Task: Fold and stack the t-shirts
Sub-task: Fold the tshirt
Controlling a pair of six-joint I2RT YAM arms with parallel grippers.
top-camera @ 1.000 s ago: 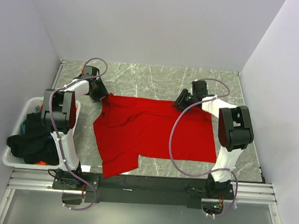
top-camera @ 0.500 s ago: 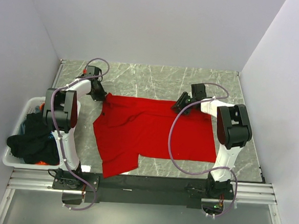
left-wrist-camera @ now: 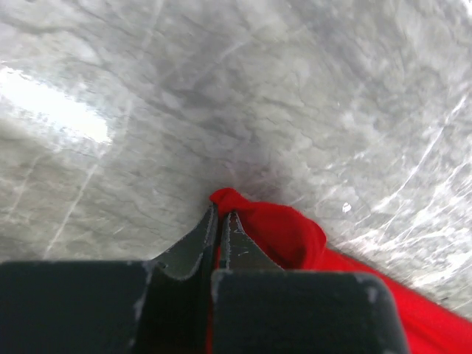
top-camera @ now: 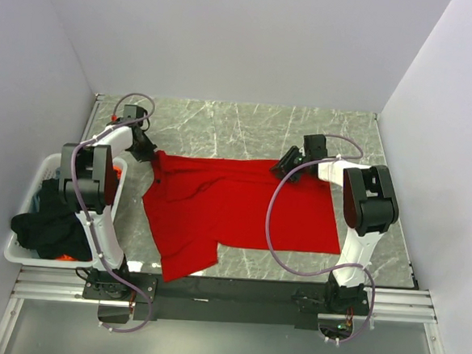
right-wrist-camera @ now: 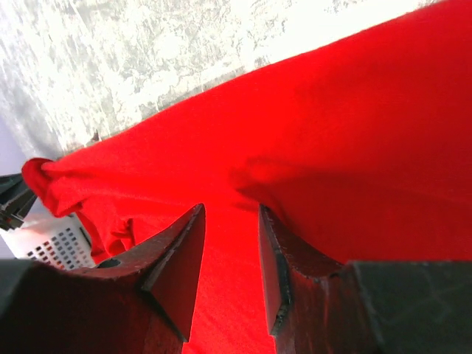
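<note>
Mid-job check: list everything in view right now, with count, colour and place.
red t-shirt: one, bright red, spread across the middle of the table
black t-shirts: heap, count unclear, black, in the basket
basket: one, white, slotted, at the table's left side
table: one, grey marble
left hand: one, black, shut on the red t-shirt's far left corner
right hand: one, black, open, over the shirt's far edge

Red tee [top-camera: 242, 210] spread mostly flat, far-L corner bunched up — black tees [top-camera: 51, 221] heaped at L.
</note>
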